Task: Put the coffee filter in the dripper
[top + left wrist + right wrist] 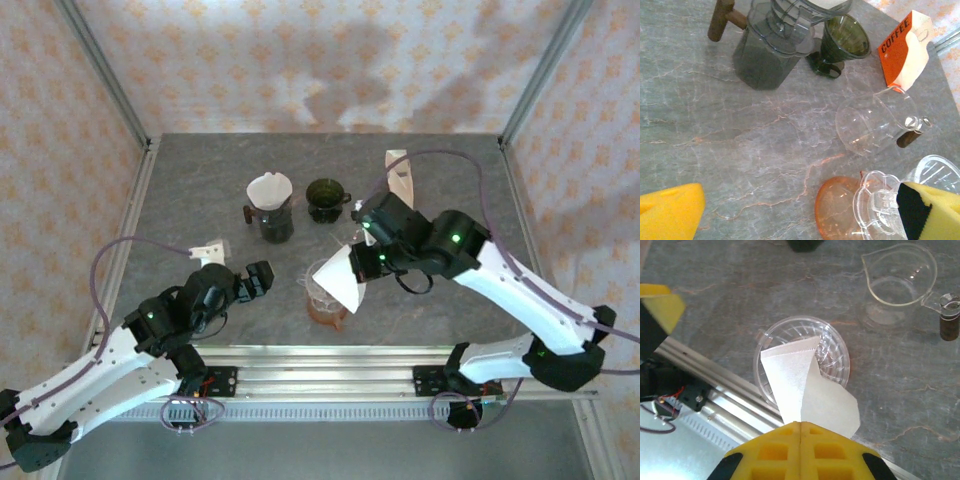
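coffee filter [800, 385]: white paper, matt, crimped along one seam; dripper [836, 354]: clear plastic, glossy, ribbed inside; table [900, 385] under the dripper: grey veined stone look, smooth, faint sheen; jug [897, 282] beside the dripper: clear, glossy, dark wood handle; right gripper pads [770, 450]: yellow, matt, moulded.

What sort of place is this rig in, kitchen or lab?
Likely a lab robot cell staged as a coffee counter: aluminium frame posts, patterned backdrop walls, plus a clear plastic dripper and white paper coffee filter.
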`<state>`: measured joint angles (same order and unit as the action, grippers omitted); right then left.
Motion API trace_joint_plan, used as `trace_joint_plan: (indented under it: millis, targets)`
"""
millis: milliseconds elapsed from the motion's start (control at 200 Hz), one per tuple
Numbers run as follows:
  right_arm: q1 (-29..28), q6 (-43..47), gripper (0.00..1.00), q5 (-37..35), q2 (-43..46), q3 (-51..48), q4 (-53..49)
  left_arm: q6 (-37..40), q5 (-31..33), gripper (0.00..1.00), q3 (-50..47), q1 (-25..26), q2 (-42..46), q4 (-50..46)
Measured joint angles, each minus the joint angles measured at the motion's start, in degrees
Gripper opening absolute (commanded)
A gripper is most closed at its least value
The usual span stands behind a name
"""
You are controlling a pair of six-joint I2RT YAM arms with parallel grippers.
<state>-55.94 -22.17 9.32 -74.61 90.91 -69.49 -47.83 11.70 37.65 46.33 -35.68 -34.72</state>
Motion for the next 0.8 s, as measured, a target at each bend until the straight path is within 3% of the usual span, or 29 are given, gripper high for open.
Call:
trace_joint_plan:
  millis: [415,801]
  targets:
    - [-0.59,-1.46,0.00,-4.70,-11.78,12.00,-7.61,1.40,-7.02,1.00,0.17,0.00,-6.62,4.63]
    - [-1.90,-2.08,0.00,-4.83,-19.93,12.94,-5.66,2.56,-13.44,1.00,1.44,0.00,-13.40,8.74]
